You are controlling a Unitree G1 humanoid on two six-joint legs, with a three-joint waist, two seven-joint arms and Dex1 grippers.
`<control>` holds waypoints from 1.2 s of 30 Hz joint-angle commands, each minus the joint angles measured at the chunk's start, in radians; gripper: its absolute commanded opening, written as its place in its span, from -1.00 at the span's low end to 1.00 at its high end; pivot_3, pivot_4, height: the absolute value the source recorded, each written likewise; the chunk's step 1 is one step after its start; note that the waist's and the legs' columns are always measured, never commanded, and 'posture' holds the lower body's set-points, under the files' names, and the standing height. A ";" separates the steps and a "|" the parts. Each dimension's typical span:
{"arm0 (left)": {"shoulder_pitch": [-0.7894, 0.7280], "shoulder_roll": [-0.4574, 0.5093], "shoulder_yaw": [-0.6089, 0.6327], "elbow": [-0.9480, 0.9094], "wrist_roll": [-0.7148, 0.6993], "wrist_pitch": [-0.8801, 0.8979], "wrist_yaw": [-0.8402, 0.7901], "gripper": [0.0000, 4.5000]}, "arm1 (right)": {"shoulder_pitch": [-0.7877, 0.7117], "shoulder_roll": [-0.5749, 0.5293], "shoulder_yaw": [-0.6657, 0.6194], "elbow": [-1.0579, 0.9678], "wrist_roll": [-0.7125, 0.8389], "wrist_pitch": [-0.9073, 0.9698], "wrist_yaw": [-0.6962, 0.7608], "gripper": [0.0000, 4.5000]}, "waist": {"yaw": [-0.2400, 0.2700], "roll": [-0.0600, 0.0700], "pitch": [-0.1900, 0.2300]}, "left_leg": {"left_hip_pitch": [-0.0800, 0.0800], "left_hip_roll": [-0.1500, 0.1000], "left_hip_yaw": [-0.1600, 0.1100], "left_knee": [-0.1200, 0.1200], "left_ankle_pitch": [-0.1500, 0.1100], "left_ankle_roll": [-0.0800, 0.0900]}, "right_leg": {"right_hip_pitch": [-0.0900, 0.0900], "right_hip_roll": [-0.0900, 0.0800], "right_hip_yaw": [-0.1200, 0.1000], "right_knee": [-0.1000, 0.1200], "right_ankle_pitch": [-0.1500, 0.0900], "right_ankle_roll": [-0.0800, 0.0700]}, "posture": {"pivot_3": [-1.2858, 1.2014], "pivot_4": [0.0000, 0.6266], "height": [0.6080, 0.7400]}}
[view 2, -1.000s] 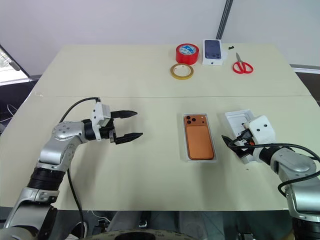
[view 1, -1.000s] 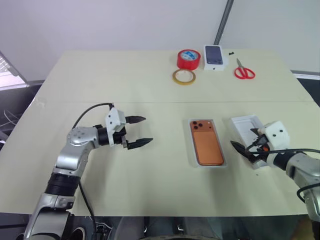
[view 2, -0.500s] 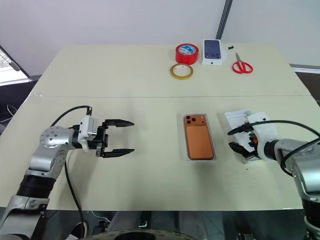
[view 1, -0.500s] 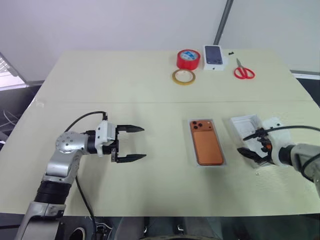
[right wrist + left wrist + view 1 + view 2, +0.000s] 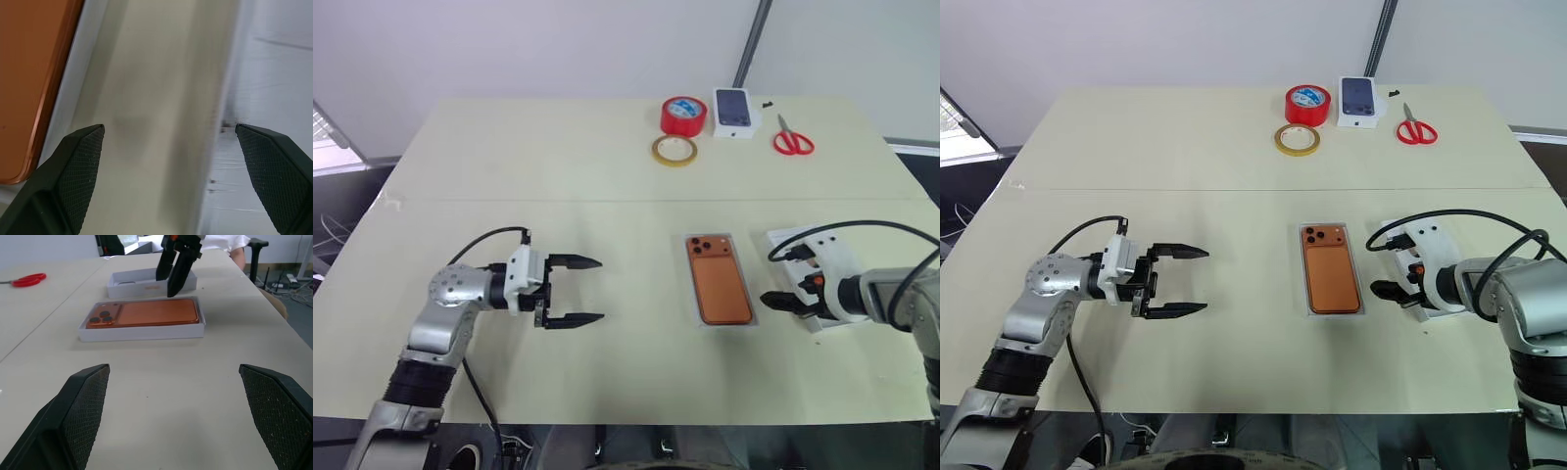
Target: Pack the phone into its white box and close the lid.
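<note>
Both pincers gape wide, empty. Right pincer (image 5: 1393,291) hangs between phone (image 5: 1331,274) and lid (image 5: 146,281); closing carelessly could shove the lid toward 3 o'clock.

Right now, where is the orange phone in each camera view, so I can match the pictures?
Left eye view: phone right of centre, in the white box.
Right eye view: phone, right of centre.
Left wrist view: phone, upper middle.
Right wrist view: phone, left edge.
Shared landmark: the white box around it.
</note>
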 commanded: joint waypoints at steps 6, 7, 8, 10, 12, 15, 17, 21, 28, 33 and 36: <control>0.029 -0.007 -0.001 -0.067 -0.011 -0.003 0.034 1.00 | -0.006 -0.007 0.002 -0.009 -0.002 0.005 -0.043 0.22 | -0.002 0.000 0.000 | 0.000 0.000 0.000 0.000 0.000 0.000 | 0.000 0.000 0.000 0.000 0.000 0.000 | 0.03 -0.52 1.00; 0.030 -0.008 -0.003 -0.071 -0.011 -0.001 0.038 1.00 | -0.004 -0.007 0.001 -0.006 -0.006 0.005 -0.050 -0.05 | -0.002 0.000 0.000 | 0.000 0.000 0.000 0.000 0.000 0.000 | 0.000 0.000 0.000 0.000 0.000 0.000 | 0.03 -0.52 1.00; 0.031 -0.009 -0.004 -0.074 -0.012 0.000 0.040 1.00 | -0.003 -0.007 0.000 -0.004 -0.008 0.006 -0.056 -0.20 | -0.002 0.000 0.000 | 0.000 0.000 0.000 0.000 0.000 0.000 | 0.000 0.000 0.000 0.000 0.000 0.000 | 0.03 -0.52 1.00; 0.031 -0.010 -0.007 -0.073 -0.009 0.000 0.044 1.00 | -0.002 -0.006 0.001 0.000 -0.010 0.000 -0.062 -0.63 | -0.002 0.000 0.000 | 0.000 0.000 0.000 0.000 0.000 0.000 | 0.000 0.000 0.000 0.000 0.000 0.000 | 0.03 -0.52 1.00; 0.028 -0.012 -0.009 -0.069 -0.006 -0.001 0.047 1.00 | -0.006 -0.002 0.005 0.008 -0.015 -0.009 -0.070 -0.93 | -0.002 0.000 0.000 | 0.000 0.000 0.000 0.000 0.000 0.000 | 0.000 0.000 0.000 0.000 0.000 0.000 | 0.03 -0.52 1.00; 0.022 -0.014 -0.011 -0.067 -0.004 0.003 0.053 1.00 | -0.010 0.012 0.001 0.014 -0.020 -0.008 -0.087 -0.93 | -0.003 0.000 0.000 | 0.000 0.000 0.000 0.000 0.000 0.000 | 0.000 0.000 0.000 0.000 0.000 0.000 | 0.03 -0.52 1.00; 0.018 -0.016 -0.012 -0.067 -0.004 0.005 0.057 1.00 | -0.015 0.025 -0.006 0.014 -0.022 0.001 -0.102 -0.93 | -0.004 0.000 0.000 | 0.000 0.000 0.000 0.000 0.000 0.000 | 0.000 0.000 0.000 0.000 0.000 0.000 | 0.03 -0.52 1.00; 0.015 -0.015 -0.010 -0.065 -0.006 0.010 0.062 1.00 | -0.020 0.066 -0.045 0.031 -0.032 0.006 -0.132 -0.93 | -0.008 0.000 0.000 | 0.000 0.000 0.000 0.000 0.000 0.000 | 0.000 0.000 0.000 0.000 0.000 0.000 | 0.03 -0.52 1.00; -0.004 -0.018 -0.006 -0.041 0.001 0.015 0.074 1.00 | -0.166 0.193 -0.146 0.096 -0.033 -0.029 -0.160 -0.93 | -0.028 0.001 0.001 | 0.001 0.000 0.000 0.000 0.000 0.000 | 0.001 0.000 0.000 0.001 0.000 0.000 | 0.03 -0.52 1.00; -0.013 -0.024 -0.002 -0.045 -0.004 0.032 0.099 1.00 | -0.270 0.359 -0.234 0.064 0.013 -0.097 -0.169 -0.93 | -0.023 0.002 0.001 | 0.001 0.000 0.000 -0.001 0.000 0.000 | -0.001 0.000 0.000 0.001 0.000 0.000 | 0.03 -0.52 1.00; -0.019 -0.027 0.004 -0.039 -0.004 0.035 0.113 1.00 | -0.316 0.480 -0.305 0.021 0.072 -0.084 -0.157 -0.93 | -0.022 0.002 0.001 | -0.001 0.000 0.000 -0.001 0.000 0.000 | -0.002 0.000 0.000 0.001 0.000 0.000 | 0.03 -0.52 1.00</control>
